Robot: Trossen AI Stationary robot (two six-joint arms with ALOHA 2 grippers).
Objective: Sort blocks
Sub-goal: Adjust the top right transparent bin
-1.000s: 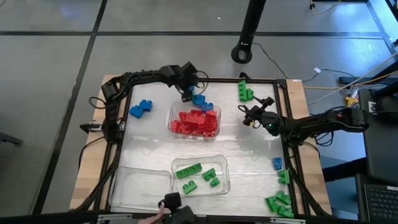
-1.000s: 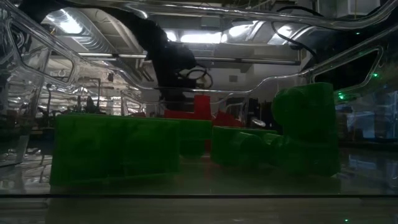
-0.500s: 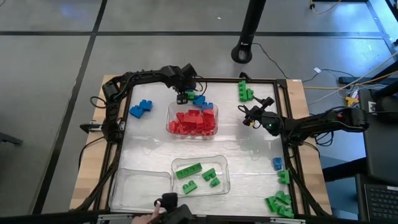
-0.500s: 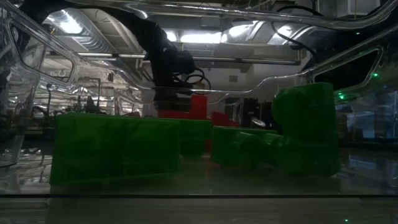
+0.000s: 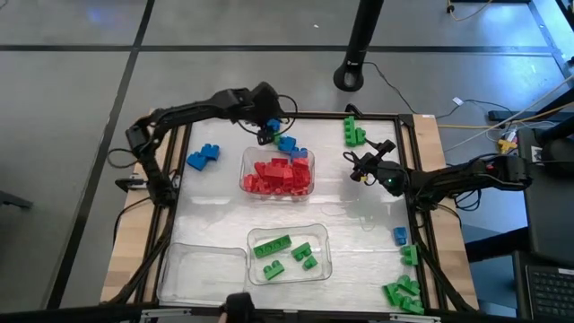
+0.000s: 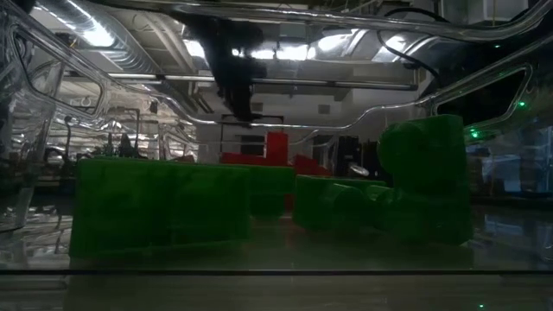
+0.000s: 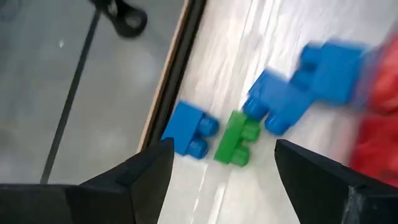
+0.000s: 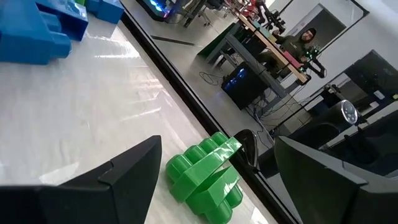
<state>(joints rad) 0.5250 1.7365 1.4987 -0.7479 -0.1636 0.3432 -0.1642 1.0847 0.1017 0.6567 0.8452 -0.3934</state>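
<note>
My left gripper (image 5: pixel 267 127) hangs open above the table's far edge, over a small blue block (image 7: pixel 189 127) and a green block (image 7: pixel 236 138) lying side by side. More blue blocks (image 5: pixel 287 144) lie just beyond a clear tray of red blocks (image 5: pixel 280 175). A second tray holds green blocks (image 5: pixel 287 254). My right gripper (image 5: pixel 359 166) waits open at the right. A green block (image 8: pixel 205 168) lies ahead of it. In the low view the left arm (image 6: pixel 233 78) is raised behind the green blocks (image 6: pixel 164 207).
Two blue blocks (image 5: pixel 203 156) lie at the table's left and green ones (image 5: pixel 353 133) at the far right. A blue block (image 5: pixel 399 236) and green blocks (image 5: pixel 404 292) sit along the right edge. An empty clear tray (image 5: pixel 202 274) stands near left. A dark frame rims the table.
My left gripper has risen from beside the blue blocks at the red tray's far side and drawn slightly toward the far edge. The dark object at the table's near edge has slid mostly out of the high view.
</note>
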